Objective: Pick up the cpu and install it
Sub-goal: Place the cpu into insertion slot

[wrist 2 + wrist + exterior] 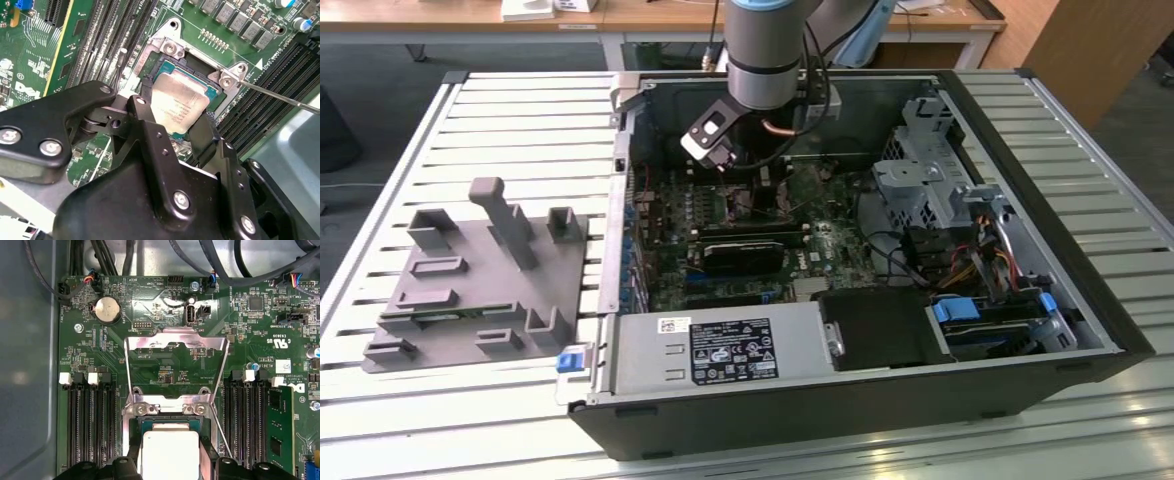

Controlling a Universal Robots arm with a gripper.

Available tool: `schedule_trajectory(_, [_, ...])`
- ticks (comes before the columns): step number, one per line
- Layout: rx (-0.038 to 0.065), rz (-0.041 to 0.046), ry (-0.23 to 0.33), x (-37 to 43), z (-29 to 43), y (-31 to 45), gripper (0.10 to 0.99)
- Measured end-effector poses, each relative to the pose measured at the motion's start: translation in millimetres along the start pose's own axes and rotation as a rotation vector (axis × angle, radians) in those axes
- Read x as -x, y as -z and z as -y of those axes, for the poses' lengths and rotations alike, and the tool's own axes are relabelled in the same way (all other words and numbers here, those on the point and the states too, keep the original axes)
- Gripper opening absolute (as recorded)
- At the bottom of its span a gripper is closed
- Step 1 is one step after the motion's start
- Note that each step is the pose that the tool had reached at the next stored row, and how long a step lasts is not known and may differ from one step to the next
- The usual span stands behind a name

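Note:
The cpu, a flat square chip with a silver-grey top, lies level in or just over the motherboard socket. My gripper straddles it, one black finger against each of two opposite edges. In the first wrist view the cpu again sits between the fingers, under the raised metal load plate. The thin socket lever sticks out to one side. In the exterior view the gripper reaches down into the open computer case over the board.
Memory slots flank the socket, and one green module is seated. A black card, a power supply and a drive cage crowd the case. A grey fixture lies on the slatted table at the exterior view's left.

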State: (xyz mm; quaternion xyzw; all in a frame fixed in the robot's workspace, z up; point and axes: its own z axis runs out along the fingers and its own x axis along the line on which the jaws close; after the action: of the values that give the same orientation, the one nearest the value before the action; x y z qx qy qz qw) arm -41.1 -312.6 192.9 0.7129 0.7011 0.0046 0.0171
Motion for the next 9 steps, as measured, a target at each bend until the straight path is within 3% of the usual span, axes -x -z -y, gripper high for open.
schedule_trajectory(9, [0.001,-0.0015,0.0,-0.1,-0.1,-0.4,0.549])
